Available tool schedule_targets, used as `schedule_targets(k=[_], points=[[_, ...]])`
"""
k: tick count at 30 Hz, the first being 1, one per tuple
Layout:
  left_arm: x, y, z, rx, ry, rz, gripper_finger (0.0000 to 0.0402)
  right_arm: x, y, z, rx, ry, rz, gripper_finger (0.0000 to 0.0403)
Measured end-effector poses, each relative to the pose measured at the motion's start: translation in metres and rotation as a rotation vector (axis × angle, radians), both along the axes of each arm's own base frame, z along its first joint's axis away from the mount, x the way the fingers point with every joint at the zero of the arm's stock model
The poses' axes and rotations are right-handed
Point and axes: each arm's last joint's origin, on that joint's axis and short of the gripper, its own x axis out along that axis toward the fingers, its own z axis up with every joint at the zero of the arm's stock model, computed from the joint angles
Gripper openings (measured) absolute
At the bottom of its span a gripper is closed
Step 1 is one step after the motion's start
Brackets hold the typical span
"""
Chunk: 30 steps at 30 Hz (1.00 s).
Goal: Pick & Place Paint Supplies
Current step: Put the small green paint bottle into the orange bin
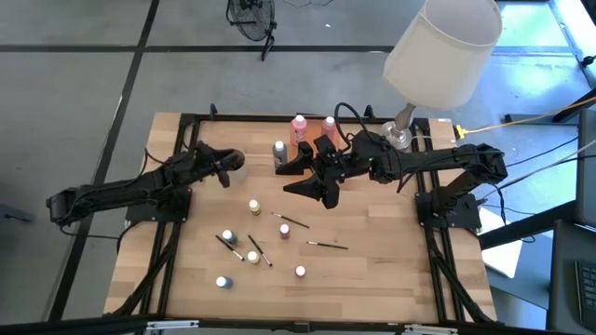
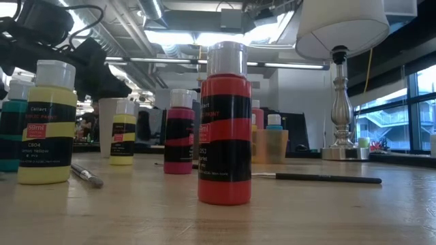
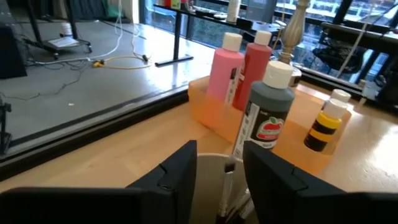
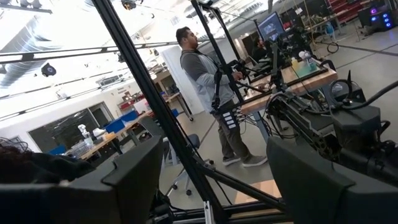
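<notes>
The left gripper [image 1: 226, 166] hangs at about ten o'clock on the wooden table [image 1: 372, 279], right over a white cup [image 3: 208, 163]; in the left wrist view its dark fingers [image 3: 176, 171] stand apart with a thin dark brush [image 3: 226, 186] upright between them, and whether they press on it I cannot tell. Past the cup an orange tray [image 3: 211, 115] holds a pink bottle [image 3: 225, 68], a red bottle [image 3: 254, 65], a dark bottle [image 3: 270, 106] with a red picture label and a small yellow-and-black bottle [image 3: 324, 124]. The right gripper [image 1: 321, 181] hovers near the table's centre toward twelve o'clock, jaws spread wide and empty. Small capped bottles and brushes lie scattered from five to eight o'clock. In the low view the nearest red bottle [image 2: 225, 122] reads "PAINT", and a yellow bottle [image 2: 46, 122] reads "59ml", "C504" and "Lemon Yellow". A white-shaded lamp [image 1: 438, 56] stands at one o'clock. A person [image 4: 214, 93] stands in the room beyond
</notes>
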Motion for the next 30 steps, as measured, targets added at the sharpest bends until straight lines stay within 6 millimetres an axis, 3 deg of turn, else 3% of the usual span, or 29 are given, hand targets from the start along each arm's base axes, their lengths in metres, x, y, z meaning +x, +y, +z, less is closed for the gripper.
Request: schedule_targets(k=[17, 24, 30], points=[[-0.003, -0.002, 0.031, 0.103, -0.3, -0.008, 0.0127, -0.001, 0.002, 0.002, -0.026, -0.033, 0.053, 0.0291], [-0.007, -0.007, 0.064, 0.094, -0.47, -0.121, 0.0125, -0.001, 0.006, 0.002, -0.048, -0.043, 0.066, 0.0291], [-0.009, -0.012, 0.089, -0.04, -0.623, -0.278, 0.0125, -0.002, 0.006, 0.003, -0.048, -0.046, 0.064, 0.0291]])
